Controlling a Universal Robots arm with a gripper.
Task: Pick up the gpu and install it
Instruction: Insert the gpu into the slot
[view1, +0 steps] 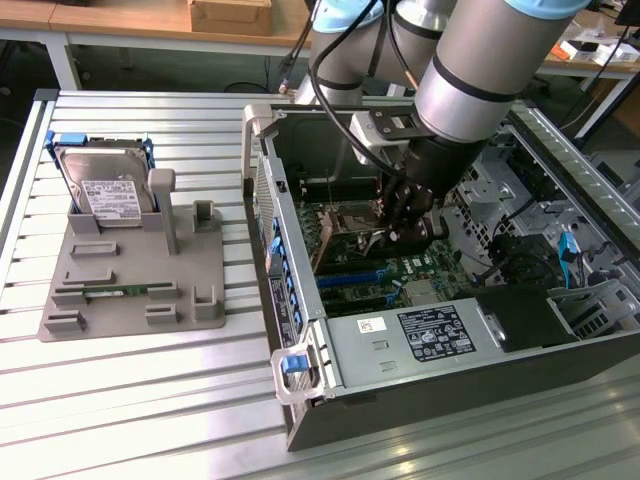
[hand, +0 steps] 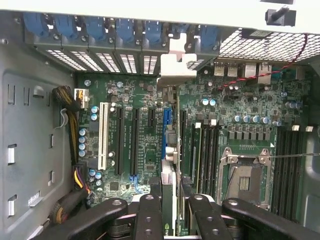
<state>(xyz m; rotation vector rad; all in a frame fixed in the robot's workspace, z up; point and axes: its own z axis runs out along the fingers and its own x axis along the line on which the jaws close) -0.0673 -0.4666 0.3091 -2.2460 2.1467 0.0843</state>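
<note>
Black end effector (hand: 172, 215) grips gpu (hand: 171, 150) edge-on above mobo (hand: 240, 100).

Silver hard drive (view1: 108, 190) upright at the far end of a grey holder (view1: 200, 272), green memory stick (view1: 125, 291) flat near its front edge — all on a slatted metal table (view1: 130, 400).

Nothing can be read for certain. The hard drive (view1: 90, 165), at nine o'clock from the computer case (view1: 420, 395), carries a white label (view1: 108, 200) whose print is too fine. The power supply (view1: 400, 352), at the case's six o'clock, bears a black label (view1: 432, 333) and a small white sticker (view1: 372, 325), both illegible. The gpu (hand: 170, 175) shows what may be a green logo.
</note>
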